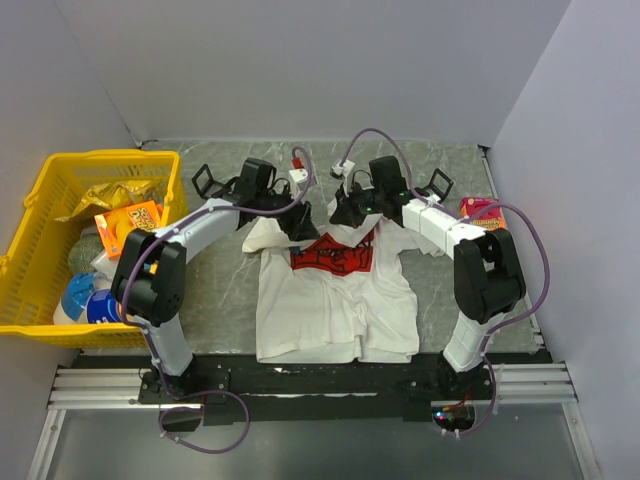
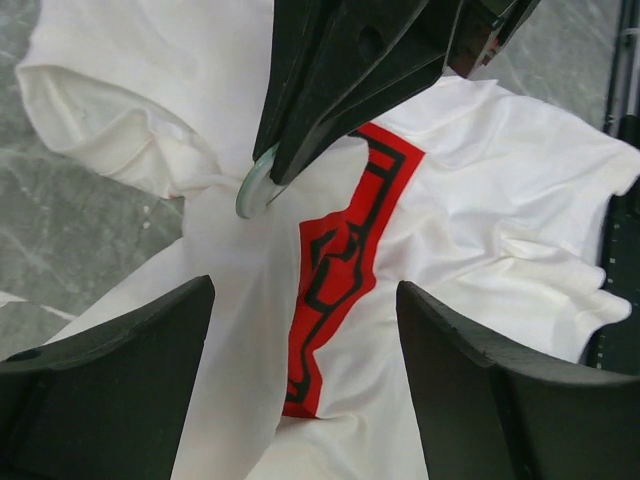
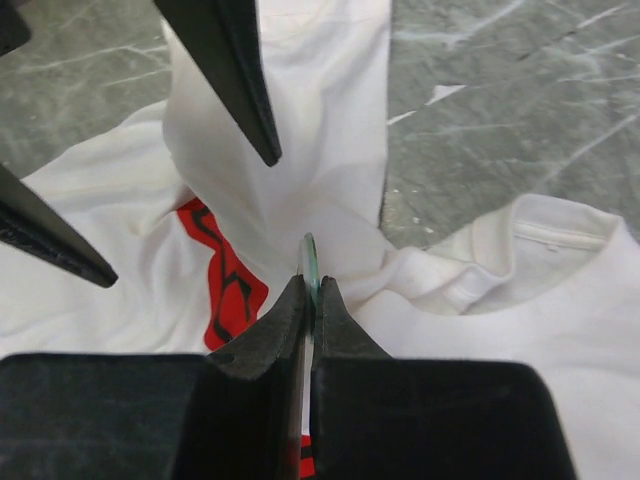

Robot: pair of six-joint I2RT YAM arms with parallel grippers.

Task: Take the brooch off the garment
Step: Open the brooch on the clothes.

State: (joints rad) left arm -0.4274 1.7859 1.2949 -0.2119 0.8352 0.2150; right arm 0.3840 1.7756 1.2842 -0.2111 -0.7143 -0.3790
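So the right hand (image 3: 310,290) pinches a thin pale-green round brooch (image 3: 310,255), white red-print T-shirt (image 1: 335,305) bunched beneath. The left hand (image 2: 305,292) gapes wide.

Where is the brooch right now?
The brooch is pinched edge-on in the right gripper, at the chest of the T-shirt just beside the red print, central in the right wrist view.

Top external: high behind arm bases (image 1: 175,365), looking down on whole table (image 1: 220,290). Wrist cameras: close, facing down past own fingers (image 2: 110,370). All views share T-shirt's (image 1: 335,310) red print (image 3: 225,290).
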